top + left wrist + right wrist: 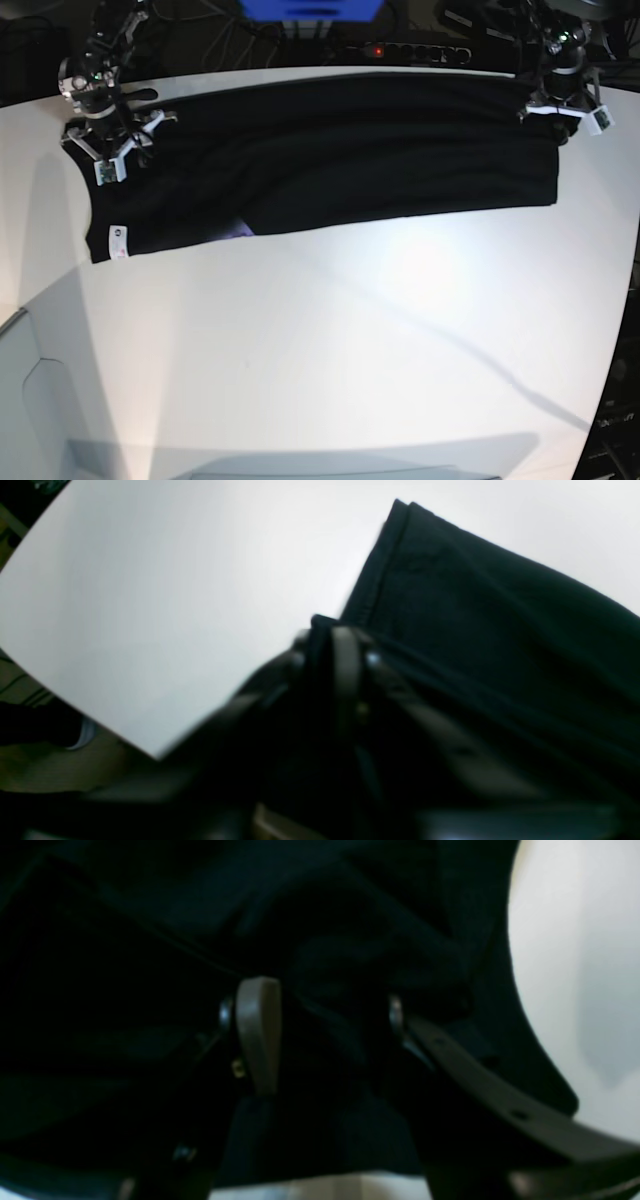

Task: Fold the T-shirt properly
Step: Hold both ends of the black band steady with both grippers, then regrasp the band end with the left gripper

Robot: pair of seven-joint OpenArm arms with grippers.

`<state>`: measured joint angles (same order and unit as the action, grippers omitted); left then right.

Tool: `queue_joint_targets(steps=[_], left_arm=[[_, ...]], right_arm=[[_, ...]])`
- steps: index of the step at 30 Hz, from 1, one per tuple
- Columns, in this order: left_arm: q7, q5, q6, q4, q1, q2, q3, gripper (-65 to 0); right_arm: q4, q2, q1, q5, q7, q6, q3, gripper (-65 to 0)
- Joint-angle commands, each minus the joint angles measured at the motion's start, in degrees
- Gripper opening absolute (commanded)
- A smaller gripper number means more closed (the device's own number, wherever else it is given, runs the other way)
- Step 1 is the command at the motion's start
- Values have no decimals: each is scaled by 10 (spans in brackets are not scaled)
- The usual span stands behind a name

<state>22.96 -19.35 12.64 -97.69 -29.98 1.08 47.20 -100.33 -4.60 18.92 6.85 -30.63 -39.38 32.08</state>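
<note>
The black T-shirt (pixel 350 160) lies as a long folded band across the far part of the white table (pixel 350 350). A small white tag (pixel 117 240) marks its left corner, and a bit of purple print (pixel 238 232) peeks out at the lower edge. My left gripper (pixel 560 118) is at the shirt's right end. In the left wrist view its jaws (pixel 362 645) stand almost together at the hemmed corner of the T-shirt (pixel 500 630), too blurred to judge. My right gripper (pixel 125 150) is over the left end, its fingers (pixel 257 1035) half open on dark cloth (pixel 125 940).
Behind the table stand a blue box (pixel 310 10) and a power strip (pixel 410 50) with a red light, among cables. The table's right edge (pixel 632 300) runs close to the left arm. A grey panel (pixel 30 400) sits at the near left corner.
</note>
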Motion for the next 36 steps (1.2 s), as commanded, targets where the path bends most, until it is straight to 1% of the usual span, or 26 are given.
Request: queue_joint_targets(steps=[1, 5, 7, 13, 14, 15, 17, 18, 19, 30, 33, 36], left_arm=[[-15, -3, -4, -10, -5, 5, 4, -444], [-15, -3, -4, -11, -6, 5, 7, -216], [-15, -3, -4, -11, -6, 7, 7, -133], [-15, -3, 1, -5, -4, 10, 2, -124], [-14, -3, 13, -3, -2, 10, 2, -124], [-14, -3, 32, -2, -1, 10, 2, -124], [-14, -3, 83, 7, 0, 10, 2, -125], [-14, -3, 100, 12, 0, 10, 3, -125], [-14, -3, 109, 19, 0, 10, 5, -125], [-15, -3, 109, 52, 1, 11, 9, -124], [-15, -2, 109, 69, 14, 11, 10, -124], [-15, -2, 109, 80, 17, 11, 23, -124]], right_arm=[[-4, 2, 2, 8, -8, -6, 1, -380], [-4, 2, 2, 8, -8, -6, 1, -380], [-4, 2, 2, 8, -8, -6, 1, -380], [-4, 2, 2, 8, -9, -6, 1, -380], [-4, 2, 2, 8, -9, -6, 1, -380], [-4, 2, 2, 8, -9, -6, 1, -380], [-4, 2, 2, 8, -9, -6, 1, -380], [-4, 2, 2, 8, -9, -6, 1, -380], [-4, 2, 2, 8, -9, -6, 1, -380], [-4, 2, -5, 8, -9, -6, 1, -379], [-4, 2, -5, 8, -9, -6, 1, -379], [-4, 2, -5, 8, -9, -6, 2, -379]])
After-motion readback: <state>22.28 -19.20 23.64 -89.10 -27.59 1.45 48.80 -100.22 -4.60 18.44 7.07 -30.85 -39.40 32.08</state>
